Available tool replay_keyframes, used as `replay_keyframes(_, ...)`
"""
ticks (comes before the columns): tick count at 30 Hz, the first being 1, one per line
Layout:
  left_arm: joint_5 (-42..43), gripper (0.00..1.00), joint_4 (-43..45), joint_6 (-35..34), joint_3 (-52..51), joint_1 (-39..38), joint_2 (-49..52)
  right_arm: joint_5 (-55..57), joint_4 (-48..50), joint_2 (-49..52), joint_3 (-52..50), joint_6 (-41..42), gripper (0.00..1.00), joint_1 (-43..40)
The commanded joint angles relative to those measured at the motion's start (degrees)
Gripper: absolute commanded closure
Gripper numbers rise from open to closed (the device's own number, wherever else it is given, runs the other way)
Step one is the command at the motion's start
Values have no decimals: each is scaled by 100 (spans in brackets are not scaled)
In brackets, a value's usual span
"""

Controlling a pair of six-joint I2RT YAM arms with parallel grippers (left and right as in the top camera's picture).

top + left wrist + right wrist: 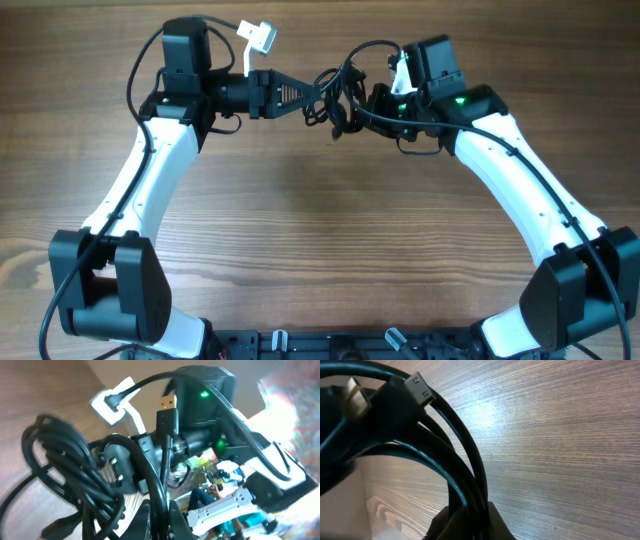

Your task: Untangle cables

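cables [338, 92]: thin black cords, glossy, round in section, bunched into a loose knot of overlapping loops; strands run side by side and cross each other.
location: knot is held up between the two grippers, over the far middle of the table [320, 230]; whether the lowest loops touch the wood cannot be told.
plug ends: one USB plug [167, 402] with a yellowish metal shell is seen upright on a black moulded body in the left wrist view. A small dark plug [420, 389] is seen at top left of the right wrist view, with a second metal shell blurred beside it.
bundle, left wrist view: a thick hank of loops is seen at the left; one strand is led down the middle toward the fingers.
bundle, right wrist view: several strands curve down together from top left into the jaws at the bottom edge.
left gripper [312, 97]: jaws closed tight on a strand at the left side of the knot.
right gripper [362, 108]: jaws closed on strands at the right side of the knot; tips mostly hidden by cord from overhead.
left arm [150, 170]: reached inward from the left; a white camera [258, 38] is seen at its wrist.
right arm [520, 180]: reached inward from the right; a green light [460, 100] is lit on it.
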Motion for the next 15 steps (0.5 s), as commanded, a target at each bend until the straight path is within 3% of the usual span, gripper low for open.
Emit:
replay_keyframes(1,658,96,299,90,175,299,-164,678,-229,168,-216,-109,96,-273)
replay_keyframes(9,-1178,96,-422,74,175,1051,-164,501,-560,168,-216,-450,96,-798)
replay_keyframes(15,-3414,96,-1792,74,175,1172,-164,203,-737,168,-216,-1174,96,-822)
